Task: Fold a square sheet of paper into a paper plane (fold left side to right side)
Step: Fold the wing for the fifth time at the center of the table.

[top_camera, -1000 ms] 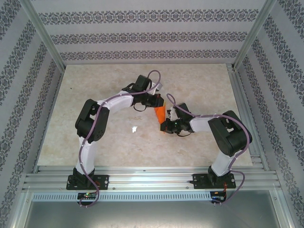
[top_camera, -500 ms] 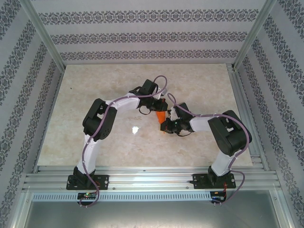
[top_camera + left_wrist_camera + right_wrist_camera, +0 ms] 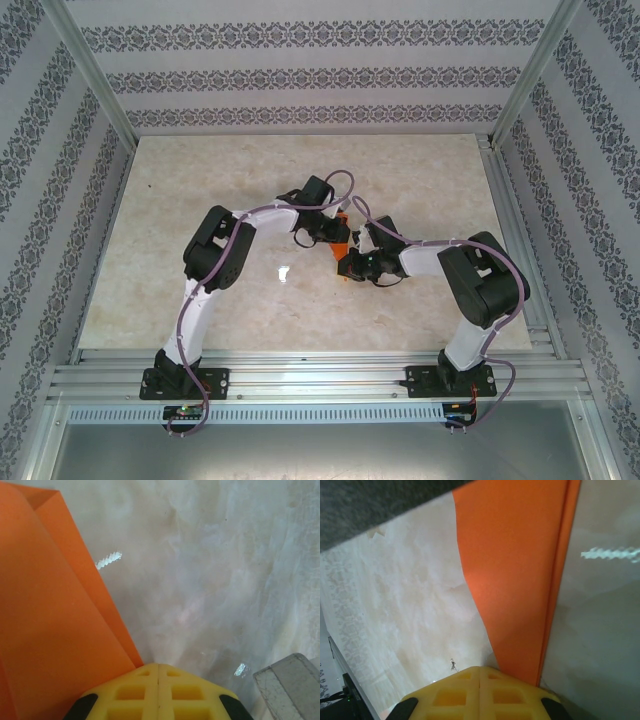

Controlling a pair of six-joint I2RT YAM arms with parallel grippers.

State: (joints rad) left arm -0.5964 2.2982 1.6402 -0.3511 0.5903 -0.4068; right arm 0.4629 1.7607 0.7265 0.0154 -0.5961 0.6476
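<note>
Overhead view: both arms reach inward and meet near the middle of the pale marbled bench (image 3: 200,180). The left claw (image 3: 330,234) sits just above and left of the right claw (image 3: 351,266). The bright orange folded sheet of paper (image 3: 341,246) shows between them as a narrow strip, largely covered by the two wrists.

Left wrist view: the left claw (image 3: 158,672) is at the bottom centre of the frame. Its two yellow fingertips are pressed together with no gap at the seam. The orange sheet (image 3: 55,620) fills the left side of the frame, and a second layer shows as a narrower band along its right edge. The paper runs down to the left fingertip and touches it. Whether it is pinched cannot be told. Bare bench (image 3: 225,555) occupies the right side.

Right wrist view: the right claw (image 3: 479,675) is likewise fully closed, fingertips meeting at the seam. The orange sheet (image 3: 515,570) runs from the top of the frame down to the right fingertip, with a straight layered edge on its right. Contact is evident; a grip cannot be confirmed. Bench surface (image 3: 410,605) lies on either side.
</note>
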